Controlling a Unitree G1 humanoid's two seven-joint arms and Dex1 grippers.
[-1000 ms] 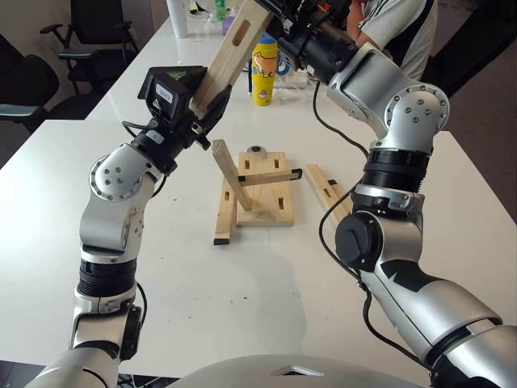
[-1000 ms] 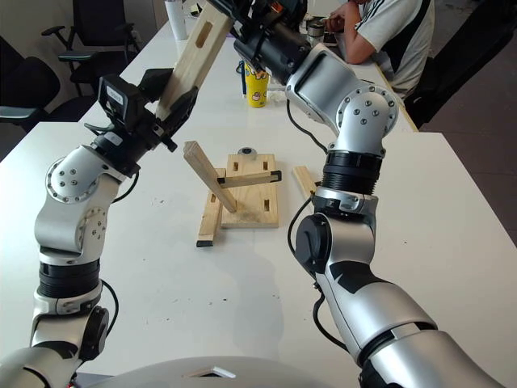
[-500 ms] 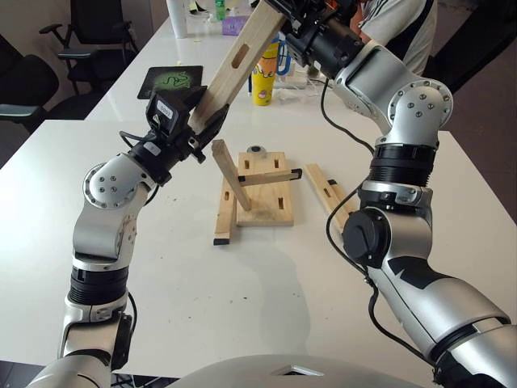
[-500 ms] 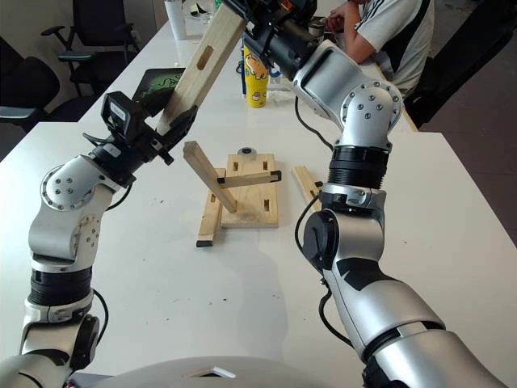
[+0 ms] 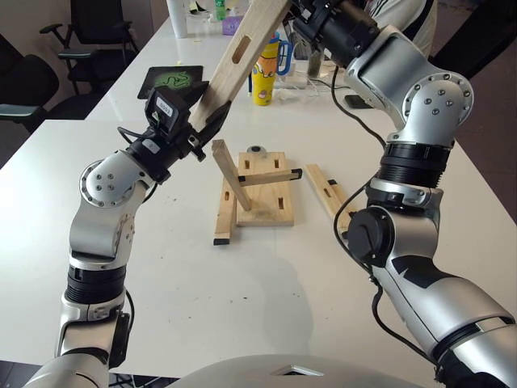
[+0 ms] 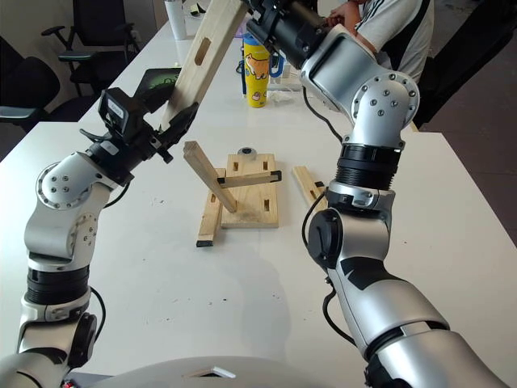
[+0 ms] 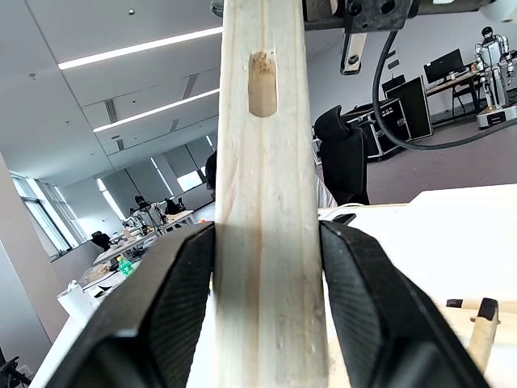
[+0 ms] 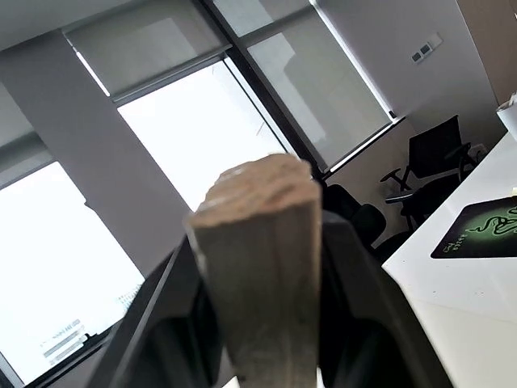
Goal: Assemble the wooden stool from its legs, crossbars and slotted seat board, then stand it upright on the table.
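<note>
Stool leg (image 5: 239, 58), slotted, held in the air by both grippers over the white tabletop (image 5: 161, 267).

Left gripper (image 5: 206, 120): fingers (image 7: 174, 315) clamped on the leg's lower end, one on each side. Right gripper (image 8: 258, 242): fingers (image 8: 157, 323) clamped on the leg's upper end, high over the far part of the tabletop. The held leg slants up from the left gripper toward the right one, its slot visible on the upper face. Beneath it, the slotted seat board (image 5: 275, 206) lies flat at mid-tabletop. A second leg (image 5: 232, 174) rises tilted from the board, joined to a crossbar (image 5: 273, 175) with a dark end cap. A third leg (image 5: 224, 214) lies flat against the board's left edge. A loose slotted piece (image 5: 327, 188) lies just right of the board, apart from it. A small round object (image 5: 257, 150) sits at the board's far edge, and a yellow bottle (image 5: 263, 74) stands farther back.
</note>
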